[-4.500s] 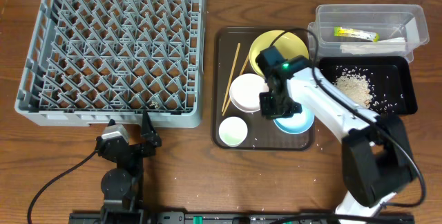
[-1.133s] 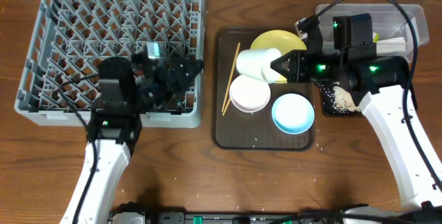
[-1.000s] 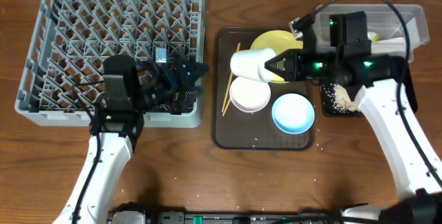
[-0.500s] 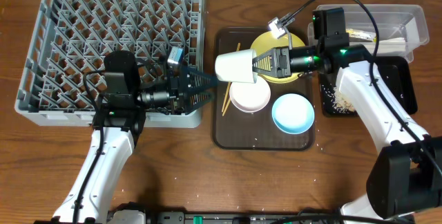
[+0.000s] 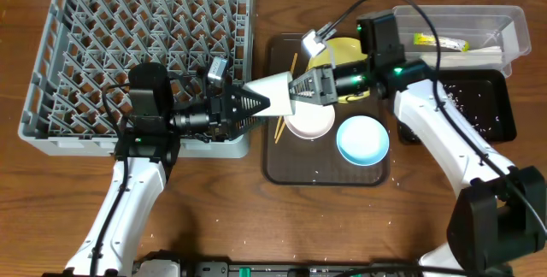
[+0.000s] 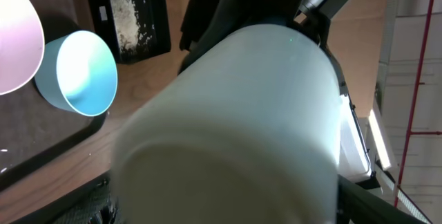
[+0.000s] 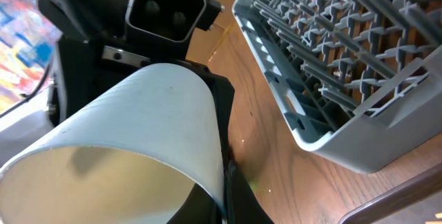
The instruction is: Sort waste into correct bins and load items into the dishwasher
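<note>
The white cup (image 5: 275, 91) hangs on its side over the gap between the rack (image 5: 68, 140), at its nine o'clock, and the brown tray (image 5: 282, 162), at three. My right jaws clench its rim. My left jaws flank its base; whether they grip, I cannot tell.

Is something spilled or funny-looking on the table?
Yes. The white cup hangs sideways in the air instead of standing on the brown tray, and loose rice grains lie scattered over the black tray.
</note>
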`<action>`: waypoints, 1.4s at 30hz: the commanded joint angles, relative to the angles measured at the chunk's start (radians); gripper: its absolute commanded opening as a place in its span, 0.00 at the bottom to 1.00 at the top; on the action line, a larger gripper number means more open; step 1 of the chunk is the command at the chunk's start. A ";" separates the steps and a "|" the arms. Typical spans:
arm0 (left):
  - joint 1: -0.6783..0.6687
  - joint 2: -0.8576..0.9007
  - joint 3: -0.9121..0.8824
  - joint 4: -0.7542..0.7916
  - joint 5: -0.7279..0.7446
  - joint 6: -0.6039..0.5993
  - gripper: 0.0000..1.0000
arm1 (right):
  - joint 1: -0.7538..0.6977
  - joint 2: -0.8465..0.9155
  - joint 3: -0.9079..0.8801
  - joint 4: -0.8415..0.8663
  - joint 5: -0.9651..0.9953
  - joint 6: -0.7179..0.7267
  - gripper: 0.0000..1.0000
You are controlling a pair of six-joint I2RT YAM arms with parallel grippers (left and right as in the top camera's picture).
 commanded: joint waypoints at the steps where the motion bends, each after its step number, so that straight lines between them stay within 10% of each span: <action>1: 0.003 0.004 0.013 0.005 0.013 0.020 0.88 | 0.040 0.006 -0.003 0.005 -0.008 0.018 0.01; 16: 0.003 0.004 0.013 0.004 0.016 0.020 0.86 | 0.055 0.006 -0.006 -0.111 0.056 -0.051 0.01; 29: 0.003 0.004 0.013 0.004 0.000 0.013 0.50 | 0.015 0.006 -0.006 -0.159 0.090 -0.059 0.01; 34: 0.003 0.004 0.013 0.005 -0.003 0.013 0.34 | 0.012 0.006 -0.006 -0.159 0.116 -0.058 0.34; 42: 0.003 0.004 0.013 0.005 -0.042 0.039 0.25 | -0.097 0.006 -0.006 -0.161 0.125 -0.061 0.56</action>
